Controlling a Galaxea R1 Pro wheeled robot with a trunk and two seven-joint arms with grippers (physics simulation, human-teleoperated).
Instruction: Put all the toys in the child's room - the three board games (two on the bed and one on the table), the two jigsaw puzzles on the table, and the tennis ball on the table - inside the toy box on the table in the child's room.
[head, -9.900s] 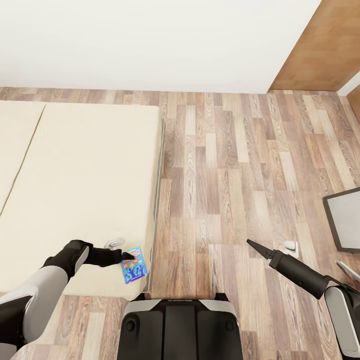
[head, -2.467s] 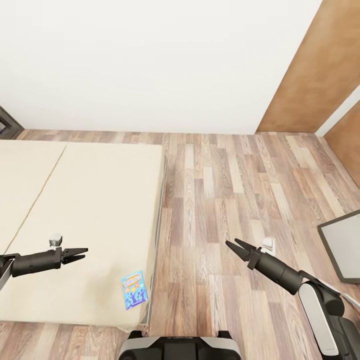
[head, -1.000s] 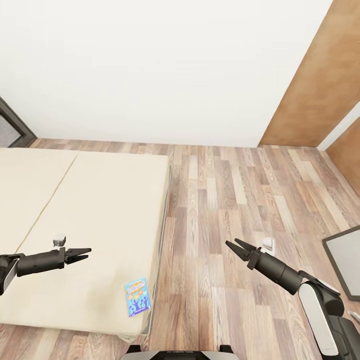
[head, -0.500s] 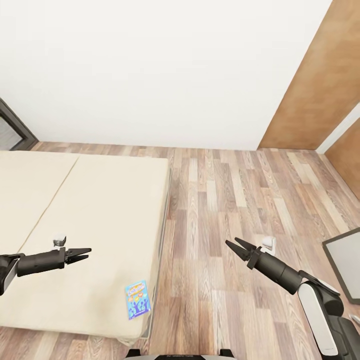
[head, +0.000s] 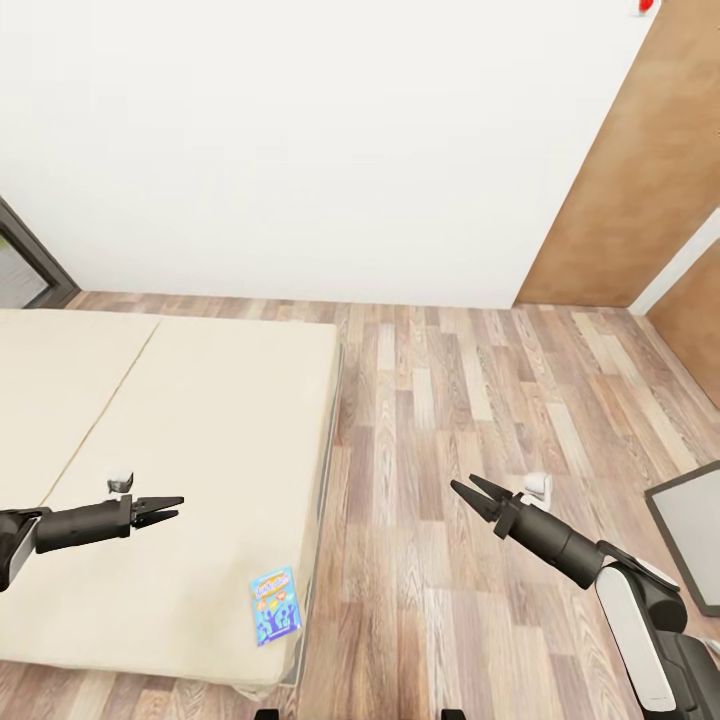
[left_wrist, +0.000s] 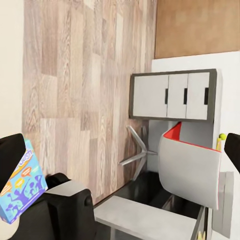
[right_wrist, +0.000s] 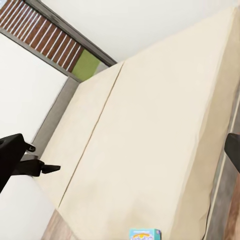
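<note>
Small blue printed board game lies flat near the corner of the beige-covered bed. Left gripper hovers above the mattress, jaws apart and empty. Right gripper hangs over the wood-plank floor, jaws apart.

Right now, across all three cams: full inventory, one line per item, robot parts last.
board game: one, small, mostly blue, flat on the bed near its corner edge closest to the robot.
bed: one, beige cover with a seam, dark frame, left part of the head view.
floor: wood planks, right of the bed.
wall: white, behind the bed.
door panel: brown wood, at the wall's right.
window: dark-framed, far left edge.
grey panel: dark-rimmed, right edge, identity unclear.
cabinet: white doors, dark frame, in the left wrist view.
left gripper: open, over the bed, empty.
right gripper: open, over the floor, empty.
</note>
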